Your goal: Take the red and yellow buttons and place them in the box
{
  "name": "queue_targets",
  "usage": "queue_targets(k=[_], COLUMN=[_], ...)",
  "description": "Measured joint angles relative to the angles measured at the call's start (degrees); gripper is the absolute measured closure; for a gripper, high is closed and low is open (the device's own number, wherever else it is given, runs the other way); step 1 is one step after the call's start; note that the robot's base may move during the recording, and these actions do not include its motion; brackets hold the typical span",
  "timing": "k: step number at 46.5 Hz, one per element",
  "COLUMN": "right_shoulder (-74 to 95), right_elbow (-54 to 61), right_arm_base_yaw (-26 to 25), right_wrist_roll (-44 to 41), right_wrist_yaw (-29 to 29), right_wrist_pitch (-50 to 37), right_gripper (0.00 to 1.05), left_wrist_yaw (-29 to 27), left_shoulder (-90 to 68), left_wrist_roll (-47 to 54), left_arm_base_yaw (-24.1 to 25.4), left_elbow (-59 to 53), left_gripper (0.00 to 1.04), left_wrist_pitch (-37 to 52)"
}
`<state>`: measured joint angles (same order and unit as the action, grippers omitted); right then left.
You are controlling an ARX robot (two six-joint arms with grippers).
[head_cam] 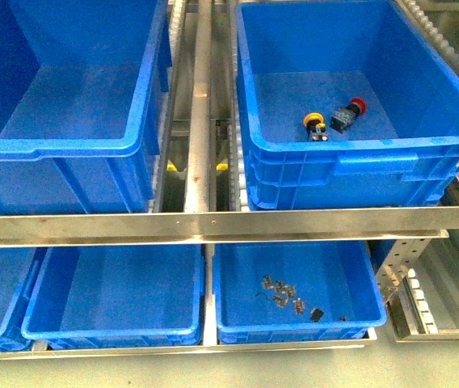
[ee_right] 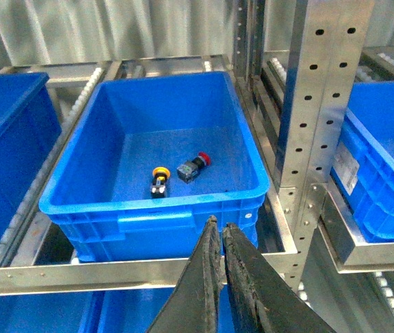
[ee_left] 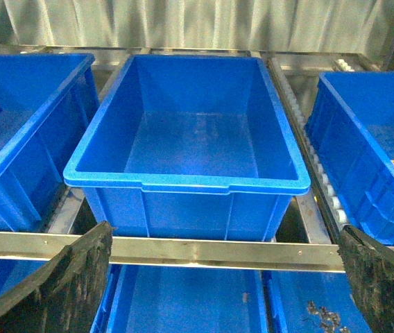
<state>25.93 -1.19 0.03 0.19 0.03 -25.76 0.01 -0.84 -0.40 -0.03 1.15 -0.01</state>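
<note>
A yellow button (head_cam: 314,123) and a red button (head_cam: 349,113) lie side by side on the floor of the deep blue box (head_cam: 359,145) at the upper right of the rack. In the right wrist view the yellow button (ee_right: 159,179) and the red button (ee_right: 194,166) sit near the front wall of the box (ee_right: 155,205). My right gripper (ee_right: 219,225) hangs shut and empty, in front of and below that wall. My left gripper (ee_left: 223,232) is open and empty, facing a second crate. Neither gripper shows in the front view.
An empty deep blue crate (head_cam: 60,149) stands on the upper shelf to the left, the crate (ee_left: 183,182) seen in the left wrist view. A steel rail (head_cam: 213,222) runs across the front. Shallower blue trays (head_cam: 116,331) sit below; the right tray (head_cam: 294,331) holds small dark parts. A perforated steel post (ee_right: 318,104) rises beside the box.
</note>
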Motion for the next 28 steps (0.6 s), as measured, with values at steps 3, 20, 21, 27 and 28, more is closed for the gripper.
queue_targets(k=[3,20,21,27,28], right_shoulder=[-2.6,-11.6,-12.0,-14.7,-15.1], right_elbow=[0.0,0.0,0.0,0.0,0.0], right_arm_base_yaw=[0.0,0.0,0.0,0.0,0.0], right_wrist_roll=[0.0,0.0,0.0,0.0,0.0], right_wrist_yaw=[0.0,0.0,0.0,0.0,0.0], right_wrist_pitch=[2.5,11.3,11.7,14.4,14.8], right_gripper=[1.02,1.02,1.02,1.02,1.02], left_wrist_yaw=[0.0,0.0,0.0,0.0,0.0], left_shoulder=[0.0,0.0,0.0,0.0,0.0], left_wrist_roll=[0.0,0.0,0.0,0.0,0.0], left_arm_base_yaw=[0.0,0.0,0.0,0.0,0.0], left_elbow=[0.0,0.0,0.0,0.0,0.0], left_gripper=[0.08,0.08,0.08,0.08,0.08], left_wrist_pitch=[0.0,0.0,0.0,0.0,0.0])
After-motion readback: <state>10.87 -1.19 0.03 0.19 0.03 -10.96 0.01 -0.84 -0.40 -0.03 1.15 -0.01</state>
